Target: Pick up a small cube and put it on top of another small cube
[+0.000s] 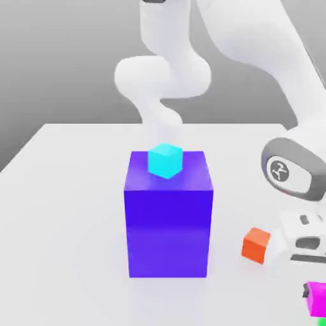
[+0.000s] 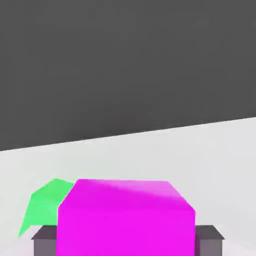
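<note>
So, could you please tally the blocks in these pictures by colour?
Blue-purple block: 1
Cyan cube: 1
Orange cube: 1
Magenta-pink cube: 1
Green cube: 1
Total: 5

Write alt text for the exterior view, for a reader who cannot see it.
A white robot arm bends over a white table where a cyan cube sits on top of a big blue-purple block. An orange cube lies on the table toward the exterior view's right, and a magenta-pink cube shows at the lower right edge.
</note>
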Robot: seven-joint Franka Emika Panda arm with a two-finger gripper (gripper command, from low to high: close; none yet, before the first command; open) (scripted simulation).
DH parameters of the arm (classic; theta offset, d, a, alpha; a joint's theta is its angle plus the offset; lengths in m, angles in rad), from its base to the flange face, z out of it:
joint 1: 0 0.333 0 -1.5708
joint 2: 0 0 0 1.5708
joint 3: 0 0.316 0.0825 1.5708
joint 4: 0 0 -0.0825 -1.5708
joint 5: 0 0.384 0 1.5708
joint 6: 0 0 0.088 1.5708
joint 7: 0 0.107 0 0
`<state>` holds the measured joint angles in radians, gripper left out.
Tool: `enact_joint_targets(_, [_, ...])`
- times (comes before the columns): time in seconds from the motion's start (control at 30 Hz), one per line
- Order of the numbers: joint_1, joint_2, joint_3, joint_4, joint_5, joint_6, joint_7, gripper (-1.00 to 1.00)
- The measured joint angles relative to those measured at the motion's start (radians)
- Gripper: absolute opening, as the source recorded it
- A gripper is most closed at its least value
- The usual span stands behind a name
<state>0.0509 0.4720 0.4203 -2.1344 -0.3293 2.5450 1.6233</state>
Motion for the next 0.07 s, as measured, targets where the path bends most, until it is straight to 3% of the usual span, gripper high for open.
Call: enact_joint_targets(0.07, [0.039, 0.041, 0.0, 0.023, -0.038, 0.01, -0.003, 1.0])
